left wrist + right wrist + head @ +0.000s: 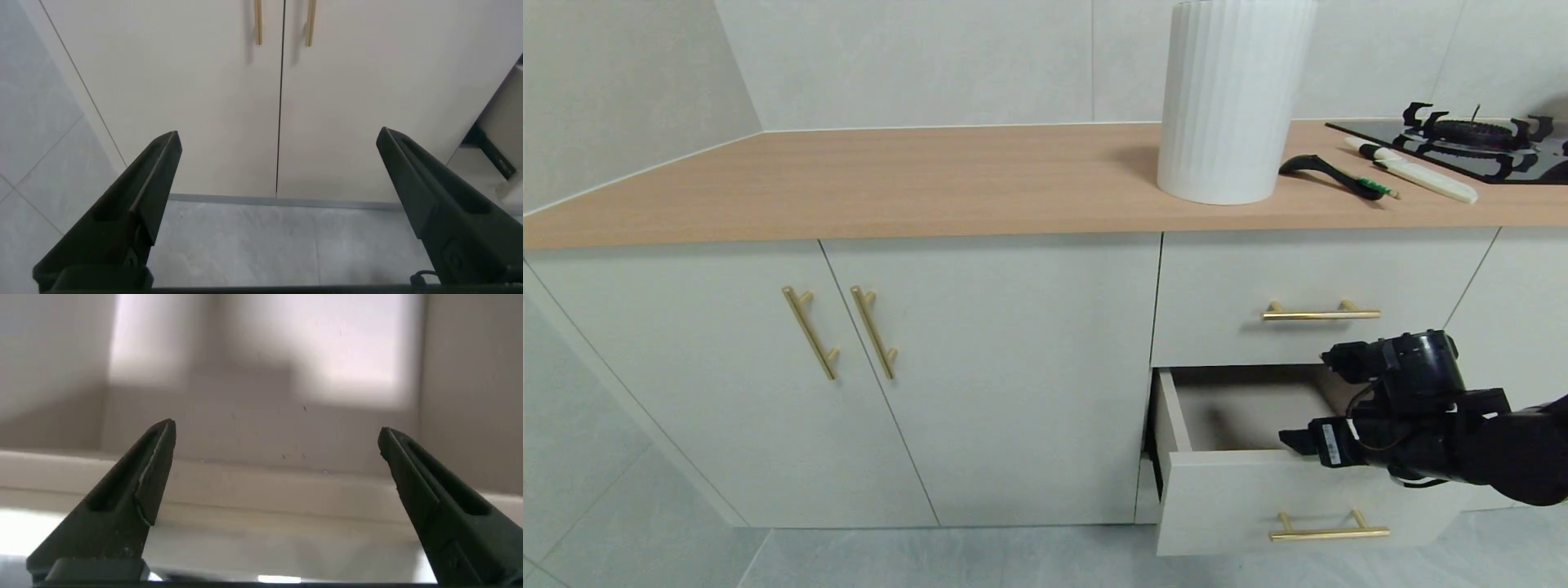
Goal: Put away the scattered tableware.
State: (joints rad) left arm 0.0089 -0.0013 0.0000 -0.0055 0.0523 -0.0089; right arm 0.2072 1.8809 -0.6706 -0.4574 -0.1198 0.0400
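Near the countertop's (890, 180) right end, black ladle (1327, 173) and white knife (1421, 178) await stowing; lower drawer (1225, 498) stands open, right gripper (1319, 400) spread empty at its mouth, left gripper (278, 212) spread too.

- We're up on the head camera, looking forward and down from a little way back: countertop (890, 180) on top, cabinet doors (849, 367) and the open drawer (1233, 490) below.
- Over to the left wrist camera: low, fairly near, facing those doors and tipped down to the floor (270, 237) at their foot.
- Right wrist camera: close in, peering into the drawer.
- Head and left wrist share the doors; head and right wrist share the drawer.
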